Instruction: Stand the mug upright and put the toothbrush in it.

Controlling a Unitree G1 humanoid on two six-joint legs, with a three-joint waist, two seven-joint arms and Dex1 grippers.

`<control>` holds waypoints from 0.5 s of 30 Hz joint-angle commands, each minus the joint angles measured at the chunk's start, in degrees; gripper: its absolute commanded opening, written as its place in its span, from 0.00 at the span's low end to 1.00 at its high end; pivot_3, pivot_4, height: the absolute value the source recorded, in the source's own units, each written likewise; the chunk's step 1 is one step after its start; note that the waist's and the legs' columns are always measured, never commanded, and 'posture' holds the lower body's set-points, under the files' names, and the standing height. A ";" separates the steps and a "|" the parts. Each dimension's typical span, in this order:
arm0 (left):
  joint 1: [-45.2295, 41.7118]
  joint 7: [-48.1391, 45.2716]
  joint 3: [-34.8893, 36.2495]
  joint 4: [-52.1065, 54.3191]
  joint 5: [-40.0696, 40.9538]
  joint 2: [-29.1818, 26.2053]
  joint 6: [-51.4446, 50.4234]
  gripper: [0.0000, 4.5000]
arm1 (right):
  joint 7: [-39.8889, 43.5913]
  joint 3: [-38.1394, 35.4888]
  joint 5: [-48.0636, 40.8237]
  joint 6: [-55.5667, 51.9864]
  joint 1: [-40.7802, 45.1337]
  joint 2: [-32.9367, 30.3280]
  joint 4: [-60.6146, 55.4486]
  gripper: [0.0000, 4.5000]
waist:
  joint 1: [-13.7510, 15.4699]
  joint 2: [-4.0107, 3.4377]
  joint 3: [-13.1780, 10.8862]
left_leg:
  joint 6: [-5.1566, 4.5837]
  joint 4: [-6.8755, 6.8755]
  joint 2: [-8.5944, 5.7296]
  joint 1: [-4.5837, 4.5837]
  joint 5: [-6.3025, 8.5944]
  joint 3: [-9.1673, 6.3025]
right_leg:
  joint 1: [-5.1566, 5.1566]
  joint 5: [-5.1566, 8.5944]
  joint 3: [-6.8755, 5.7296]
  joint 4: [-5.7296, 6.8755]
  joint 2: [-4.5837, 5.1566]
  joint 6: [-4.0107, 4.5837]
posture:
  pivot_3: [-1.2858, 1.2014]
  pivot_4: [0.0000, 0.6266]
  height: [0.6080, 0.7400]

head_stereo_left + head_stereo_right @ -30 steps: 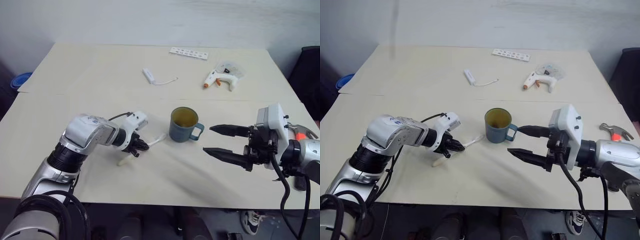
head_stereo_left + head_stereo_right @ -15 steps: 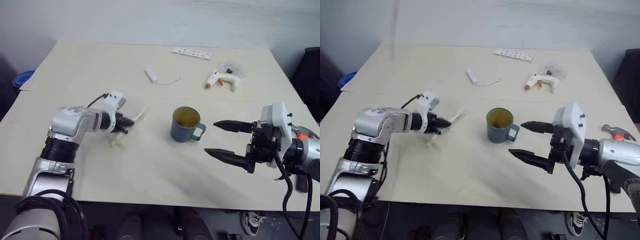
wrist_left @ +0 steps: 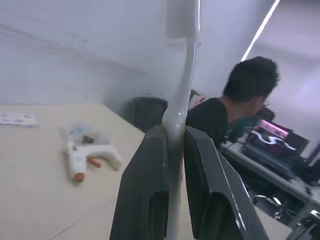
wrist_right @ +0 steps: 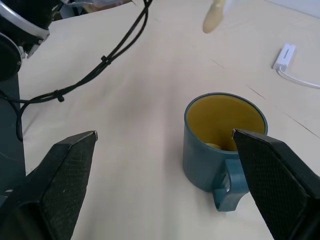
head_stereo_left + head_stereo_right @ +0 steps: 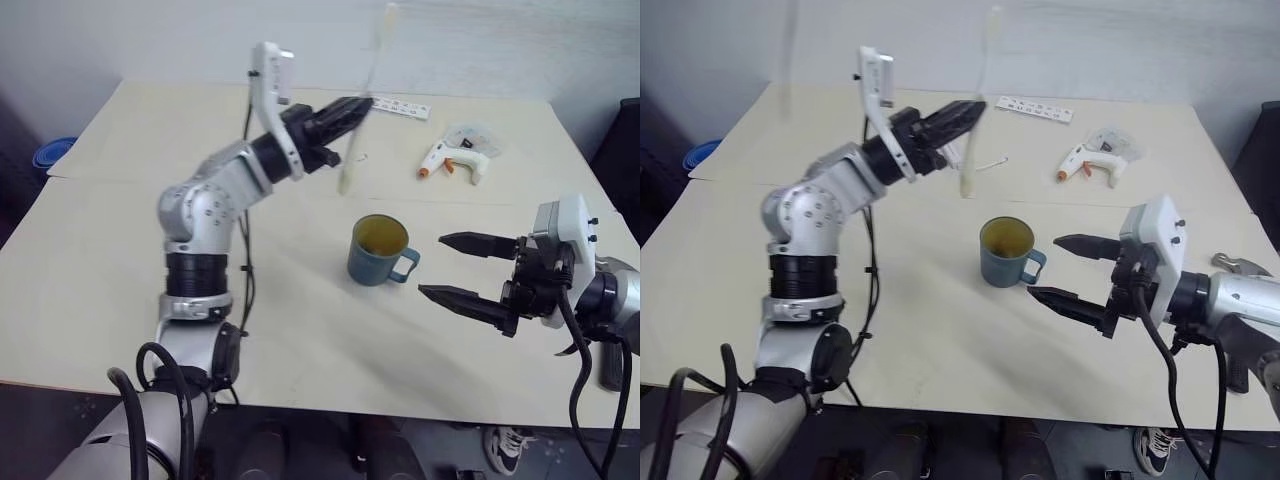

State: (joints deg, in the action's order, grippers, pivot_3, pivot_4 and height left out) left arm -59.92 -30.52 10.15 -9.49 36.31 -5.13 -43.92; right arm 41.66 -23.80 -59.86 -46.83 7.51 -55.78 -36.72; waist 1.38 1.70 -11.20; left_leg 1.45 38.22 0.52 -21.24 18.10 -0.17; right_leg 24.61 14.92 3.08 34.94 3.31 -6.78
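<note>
The blue-grey mug [image 5: 380,250] stands upright mid-table, its yellowish inside showing and its handle toward my right arm. High above the table, behind and left of the mug, my left gripper [image 5: 350,108] is shut on the cream toothbrush [image 5: 372,60]. The brush stands nearly upright, with its lower end [image 5: 344,185] hanging free in the air. In the left wrist view the toothbrush [image 3: 181,95] runs up between the two fingers. My right gripper [image 5: 432,265] is open, just right of the mug and apart from it. In the right wrist view the mug [image 4: 207,160] sits between the spread fingers.
A white glue gun [image 5: 452,157] and a white strip [image 5: 400,105] lie at the table's far side. A hammer [image 5: 1240,265] lies behind my right arm. A blue object [image 5: 50,152] sits off the table's left edge. A person [image 3: 235,115] sits beyond the table.
My left arm has swung the toothbrush up from table level and rightward, and the brush has turned from lying to nearly upright. The right gripper and the mug have stayed put.
</note>
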 commanded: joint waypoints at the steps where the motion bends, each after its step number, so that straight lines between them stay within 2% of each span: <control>1: 0.26 -1.78 -1.94 -0.64 0.08 2.92 4.41 0.04 | -1.03 -3.19 -1.30 -0.29 -0.61 -0.93 -1.98 1.00 | -0.11 0.00 0.00 | 0.00 0.01 -0.01 0.00 0.00 0.02 | 0.00 -0.01 0.04 0.00 -0.01 -0.01 | 0.52 0.24 1.00; 6: 4.92 -5.68 -9.11 -0.41 -4.82 2.70 8.62 0.04 | -2.34 -5.23 -2.05 -0.98 -2.07 -1.04 -3.32 1.00 | -0.25 -0.02 0.01 | -0.01 -0.01 0.04 0.10 0.00 0.10 | -0.02 -0.01 0.21 0.01 -0.15 -0.02 | 0.52 0.24 1.00; 10: 8.46 -6.65 -10.51 -0.33 -5.65 2.48 10.16 0.04 | -3.08 -5.81 -2.45 -1.12 -2.47 -1.06 -3.50 1.00 | -0.23 -0.01 0.01 | -0.02 0.01 0.08 0.09 -0.01 0.10 | -0.01 -0.02 0.25 0.04 -0.20 -0.02 | 0.52 0.24 1.00; 12: 9.43 -6.81 -10.00 -0.33 -4.57 2.96 9.66 0.20 | -3.37 -5.68 -2.56 -1.14 -2.34 -1.02 -3.43 1.00 | -0.08 -0.01 0.01 | -0.02 0.03 0.08 0.06 -0.01 0.08 | 0.00 -0.02 0.24 0.04 -0.20 -0.02 | 0.52 0.24 1.00; 15: 10.89 -6.98 -8.19 2.35 -1.93 3.01 8.64 0.38 | -3.75 -4.85 -2.59 -1.08 -1.72 -1.02 -3.07 1.00 | -0.06 -0.01 0.01 | -0.02 0.02 0.07 0.06 -0.01 0.08 | -0.01 -0.02 0.24 0.01 -0.19 -0.02 | 0.52 0.24 1.00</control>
State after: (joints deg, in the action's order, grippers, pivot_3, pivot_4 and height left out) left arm -48.82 -36.95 0.74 -10.76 32.19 -2.44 -35.63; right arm 38.17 -27.64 -61.63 -48.08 5.38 -55.82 -38.35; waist 1.32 1.69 -11.19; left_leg 1.42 38.24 0.59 -21.19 18.09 -0.09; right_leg 24.60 14.90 3.32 34.95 3.12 -6.81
